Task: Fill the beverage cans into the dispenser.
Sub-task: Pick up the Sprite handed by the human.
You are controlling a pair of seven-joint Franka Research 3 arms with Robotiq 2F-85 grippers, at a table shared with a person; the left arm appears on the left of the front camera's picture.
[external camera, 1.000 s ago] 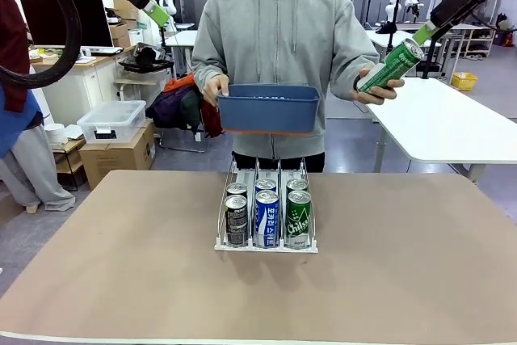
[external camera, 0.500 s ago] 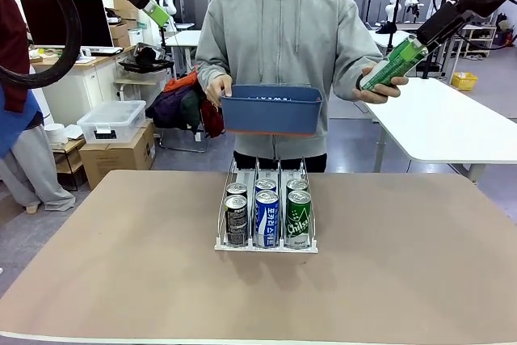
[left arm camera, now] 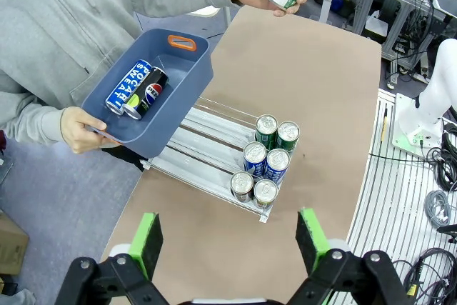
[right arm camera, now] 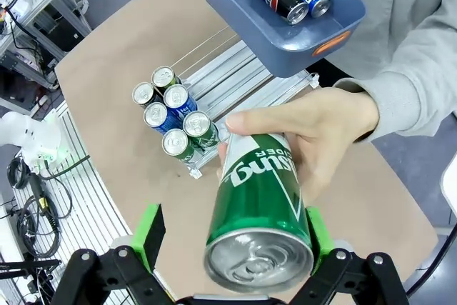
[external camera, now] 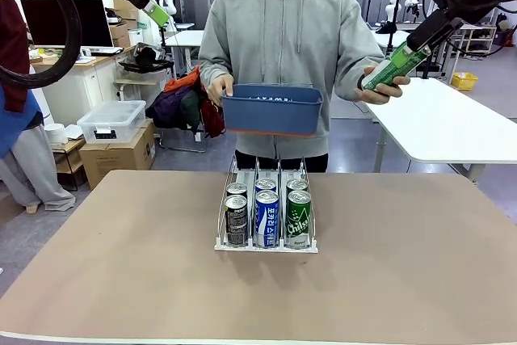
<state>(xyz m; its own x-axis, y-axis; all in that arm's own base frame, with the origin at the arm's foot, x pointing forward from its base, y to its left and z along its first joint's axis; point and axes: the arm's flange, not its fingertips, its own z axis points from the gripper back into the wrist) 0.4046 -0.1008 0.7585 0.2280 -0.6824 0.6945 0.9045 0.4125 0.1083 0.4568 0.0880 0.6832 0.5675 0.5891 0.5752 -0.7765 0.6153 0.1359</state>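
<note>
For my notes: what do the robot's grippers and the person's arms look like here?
The left gripper and right gripper are black, each with two fingers that carry flat bright-green pads. A thick black cable loops beside the left arm. The person wears a grey zip hoodie with long sleeves and no gloves.

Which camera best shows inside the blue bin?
Left wrist view: looks into the blue bin, Pocari Sweat can and Pepsi can plain. Right wrist view shows both near its top edge; front view gives its outer wall.
</note>
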